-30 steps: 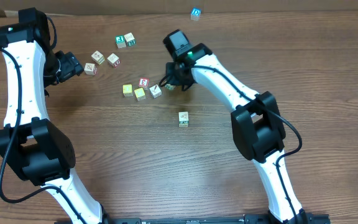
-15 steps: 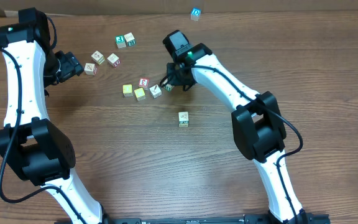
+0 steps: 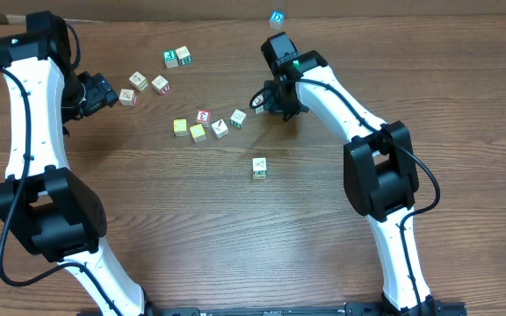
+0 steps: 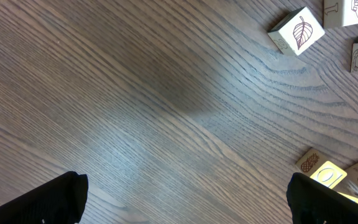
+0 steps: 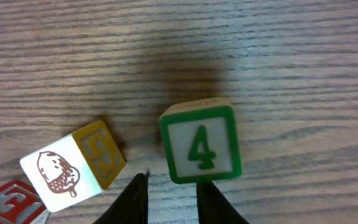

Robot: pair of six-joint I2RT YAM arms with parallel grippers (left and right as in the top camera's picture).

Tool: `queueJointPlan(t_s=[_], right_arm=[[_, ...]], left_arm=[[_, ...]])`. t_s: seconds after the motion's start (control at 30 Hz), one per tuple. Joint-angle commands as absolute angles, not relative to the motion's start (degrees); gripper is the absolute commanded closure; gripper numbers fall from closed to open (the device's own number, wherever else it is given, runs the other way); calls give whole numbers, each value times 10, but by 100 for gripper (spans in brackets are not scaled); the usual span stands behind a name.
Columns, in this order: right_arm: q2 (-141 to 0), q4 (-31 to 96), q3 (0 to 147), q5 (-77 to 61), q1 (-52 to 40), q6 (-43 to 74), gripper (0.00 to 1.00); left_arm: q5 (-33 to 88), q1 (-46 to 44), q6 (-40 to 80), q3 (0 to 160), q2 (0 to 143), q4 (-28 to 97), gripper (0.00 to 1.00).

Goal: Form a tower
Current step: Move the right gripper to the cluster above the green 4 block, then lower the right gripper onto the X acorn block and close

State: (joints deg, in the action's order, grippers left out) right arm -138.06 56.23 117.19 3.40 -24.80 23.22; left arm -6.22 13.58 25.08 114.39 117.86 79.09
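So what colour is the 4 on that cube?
Green on white; the cube has a green border. Clearest in the right wrist view.

Dark wood-grain table (image 3: 191, 254); tan cardboard edge (image 3: 165, 7) behind; soft glare on tabletop.

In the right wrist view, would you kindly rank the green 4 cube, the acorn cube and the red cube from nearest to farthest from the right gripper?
1. green 4 cube, just ahead of the right gripper.
2. acorn cube, further left in the picture.
3. red cube, bottom-left corner, partly cut off.
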Motion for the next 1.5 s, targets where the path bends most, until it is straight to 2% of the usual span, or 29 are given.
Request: queueJointPlan(t_s=[0.0,0.37,0.77,1.2,1.27,1.33,1.4,1.47], right_arm=[[-1380,543,1157,41,-250,231,75],[-1375,550,1179,38,-250,220,76],[-1364,526,1200,20,-274,113,72],[-1366,510,1199,18,-281,112,72],[-1367,509,1199,18,-281,108,71],[-1367,506,1199,12,-281,101,64],[-1367,502,1199,12,-281,99,64],[-1367,501,1199,12,-281,99,59]], left_arm=[[-61,135,248,1151,1170,790,1],[-61,135,248,1151,1170,790,0],[-61,135,248,1151,1170,790,1],[-61,135,248,1151,1170,790,0],[-61,135,248,1151,1170,790,0],[-61,135,248,1151,1170,790,0],[-61,135,248,1151,1170,790,0],[-61,135,248,1151,1170,790,0]])
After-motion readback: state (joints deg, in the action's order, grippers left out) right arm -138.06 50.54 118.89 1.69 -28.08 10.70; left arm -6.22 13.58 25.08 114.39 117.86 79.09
